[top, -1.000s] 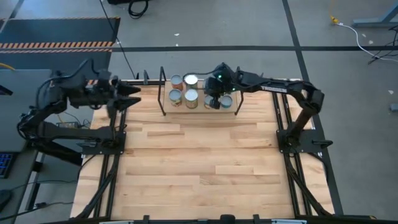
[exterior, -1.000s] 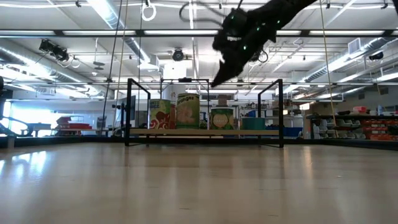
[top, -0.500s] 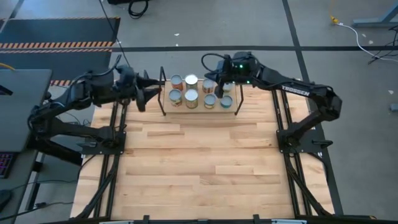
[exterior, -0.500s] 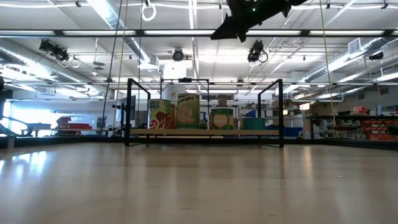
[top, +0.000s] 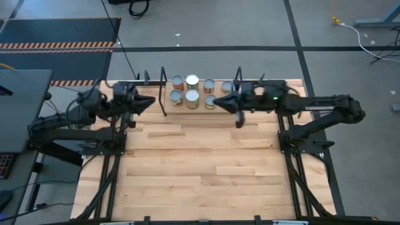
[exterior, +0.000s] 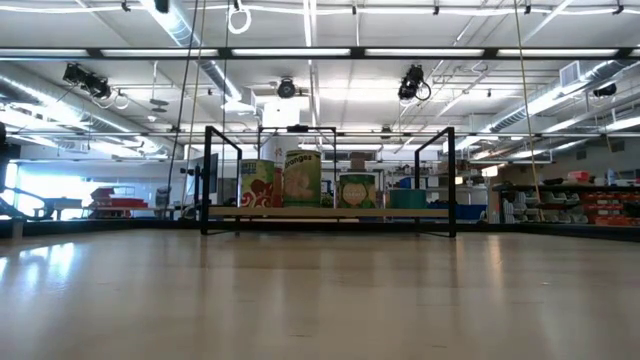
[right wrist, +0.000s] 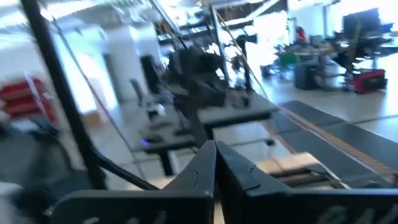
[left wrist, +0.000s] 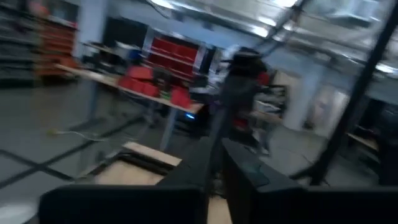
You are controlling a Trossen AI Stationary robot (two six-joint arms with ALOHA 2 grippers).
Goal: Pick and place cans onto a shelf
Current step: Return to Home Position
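Cans shelved, both arms flanking the shelf.
The cans stand clustered on the shelf at the tabletop's far edge. The left gripper hovers beside its left upright and the right gripper above its right end. Both pairs of fingers are narrow and empty.

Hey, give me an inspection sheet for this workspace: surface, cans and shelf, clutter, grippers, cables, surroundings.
Surface: light planked wooden tabletop.
Job's things: cans upright, clustered on the shelf at the table's far edge; none seen off it.
Clutter: nothing seen.
Grippers: left gripper shut, holding nothing, beside the shelf's left end; right gripper shut, holding nothing, above the shelf's right half.
Cables: black cable on the floor beyond the table; white cable far right.
Surroundings: grey floor, striped mat.
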